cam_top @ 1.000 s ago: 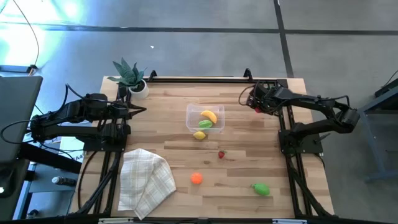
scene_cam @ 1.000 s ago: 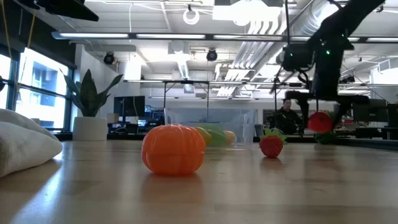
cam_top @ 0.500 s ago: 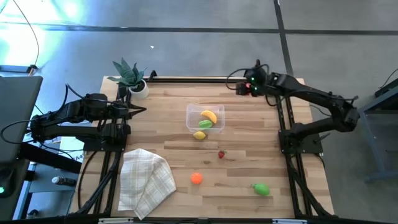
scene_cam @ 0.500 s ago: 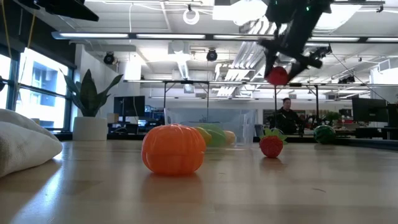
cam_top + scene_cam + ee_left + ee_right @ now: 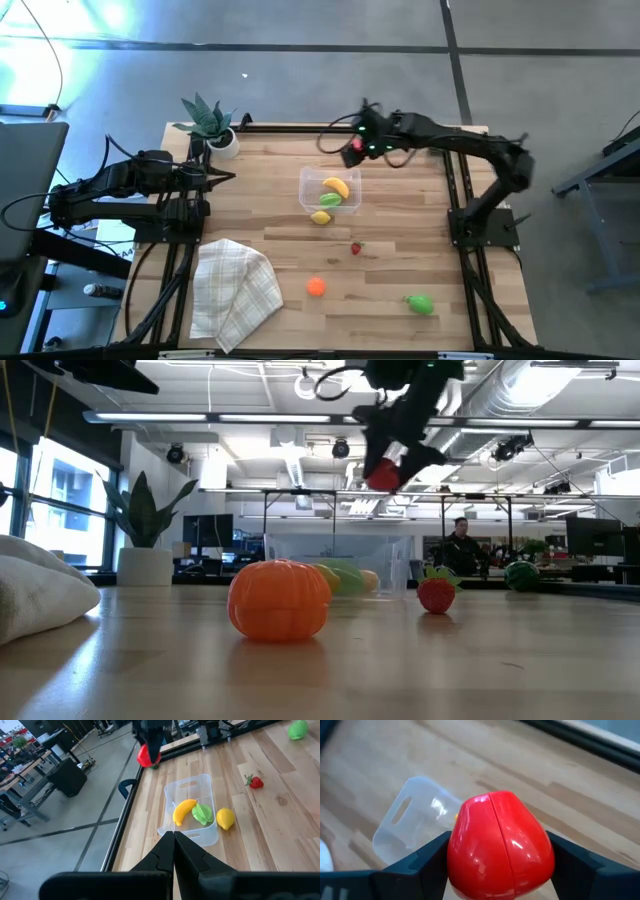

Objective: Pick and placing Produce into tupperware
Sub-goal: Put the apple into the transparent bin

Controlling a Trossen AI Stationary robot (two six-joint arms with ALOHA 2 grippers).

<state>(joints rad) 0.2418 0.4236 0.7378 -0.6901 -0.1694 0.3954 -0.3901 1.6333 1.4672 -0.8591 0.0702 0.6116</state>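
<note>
Room: grey concrete floor point(image 5: 300, 40) with dark seams; white ceiling point(image 5: 250, 395) with ducts, strip lights; window point(image 5: 45, 500) at left; a person point(image 5: 462, 550) seated far back.

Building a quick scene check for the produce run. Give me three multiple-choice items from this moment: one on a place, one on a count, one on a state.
1. Where is the yellow banana?
A. inside the clear container
B. on the checked cloth
C. beside the potted plant

2. How many pieces lie inside the container?
A. none
B. two
C. five

3. What is the right gripper doing?
A. resting open on the table
B. shut on a red piece, held in the air
C. shut on the cloth

Answers:
1 A: the high view shows the banana within the container's walls.
2 B: only the banana and a green piece lie inside; the lemon sits just outside.
3 B: the right wrist view shows the fingers clamping the red piece above the table.
</note>
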